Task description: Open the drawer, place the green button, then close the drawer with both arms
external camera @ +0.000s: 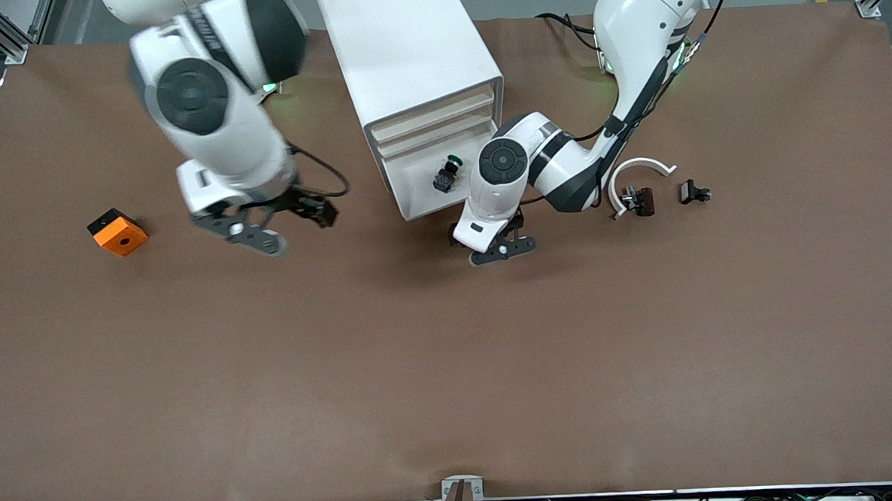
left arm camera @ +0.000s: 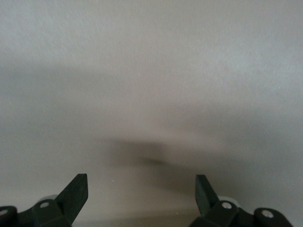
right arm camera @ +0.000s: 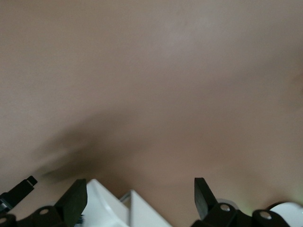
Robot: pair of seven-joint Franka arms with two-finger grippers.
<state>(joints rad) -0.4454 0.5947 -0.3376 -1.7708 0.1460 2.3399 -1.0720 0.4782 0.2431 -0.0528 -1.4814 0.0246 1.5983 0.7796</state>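
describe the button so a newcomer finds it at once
Start at the white drawer cabinet in the middle of the table's robot side. Its bottom drawer is pulled out toward the front camera, and the button lies inside it. It is the only thing in the drawer: small, green cap, black body, unlike the black clips on the table.

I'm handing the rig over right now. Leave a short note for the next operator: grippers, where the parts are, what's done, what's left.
Left gripper: open, empty, low at the front of the open bottom drawer.
Right gripper: open, empty, above bare table between the orange block and the cabinet.
Button: lying in the open drawer.
Done: drawer opened, button placed.
Left: push the drawer shut.
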